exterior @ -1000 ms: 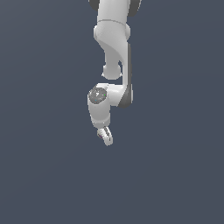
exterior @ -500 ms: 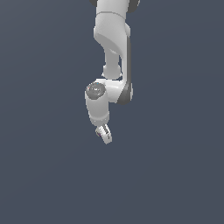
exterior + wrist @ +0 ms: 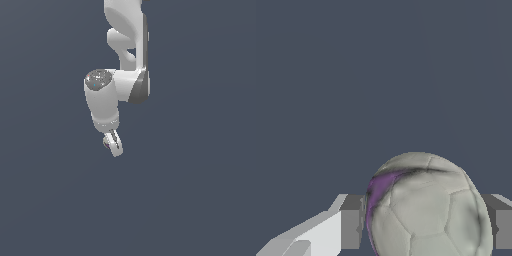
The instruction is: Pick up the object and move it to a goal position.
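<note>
Gripping the small pale grey-beige ball with a purple patch [image 3: 428, 207], my white two-fingered gripper [image 3: 113, 144] is spread wide around it, the jaws standing one on each side of the ball. In the wrist view the grey pads [image 3: 351, 222] press against the ball's flanks: one meets it at the purple patch, the other meets the opposite side, and the ball fills the gap between them. Its surface carries a faint pattern of stitched panels, like a football, with the purple streak curving along one edge.

In the exterior view my white arm [image 3: 127, 35] comes down from the top edge of the picture, bends at a joint with a dark grey band, and ends in a rounded wrist with a grey speckled cap [image 3: 98, 79]. My gripper hangs below that wrist, pointing down and tilted a little toward the exterior view's right. The ball shows there only as a tiny dark speck at the fingertips, on the side toward the exterior view's left; it is too small in that view to make out its colours.

Around the arm and below the gripper I see only a flat, even dark blue-grey background [image 3: 200, 200]. I cannot tell whether this is a floor or a far wall, so I cannot say how high the ball is held.
</note>
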You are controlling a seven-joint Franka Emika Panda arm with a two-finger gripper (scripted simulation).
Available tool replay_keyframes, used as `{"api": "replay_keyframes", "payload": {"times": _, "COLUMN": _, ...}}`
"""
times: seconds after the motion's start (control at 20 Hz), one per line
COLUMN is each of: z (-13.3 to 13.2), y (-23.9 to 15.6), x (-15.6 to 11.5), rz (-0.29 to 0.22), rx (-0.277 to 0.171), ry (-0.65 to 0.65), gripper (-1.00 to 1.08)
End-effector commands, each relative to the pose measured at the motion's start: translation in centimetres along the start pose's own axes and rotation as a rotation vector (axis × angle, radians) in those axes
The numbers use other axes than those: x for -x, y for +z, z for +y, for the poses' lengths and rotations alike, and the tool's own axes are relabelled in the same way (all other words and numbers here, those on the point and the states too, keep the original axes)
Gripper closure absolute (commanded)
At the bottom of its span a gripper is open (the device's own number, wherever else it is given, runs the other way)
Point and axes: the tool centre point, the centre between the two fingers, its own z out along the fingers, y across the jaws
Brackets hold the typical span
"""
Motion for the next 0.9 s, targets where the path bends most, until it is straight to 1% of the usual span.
{"api": "replay_keyframes", "payload": {"times": 0.0, "z": 0.1, "y": -2.9, "x": -0.6, "rz": 0.001, "rx": -0.001, "ry": 0.001, "gripper": 1.08}}
{"api": "replay_keyframes", "payload": {"times": 0.4, "z": 0.2, "y": -12.0, "x": -2.6, "rz": 0.002, "rx": 0.0, "ry": 0.002, "gripper": 1.08}}
{"api": "replay_keyframes", "payload": {"times": 0.85, "z": 0.1, "y": -21.3, "x": -4.6, "rz": 0.002, "rx": 0.0, "ry": 0.001, "gripper": 1.08}}
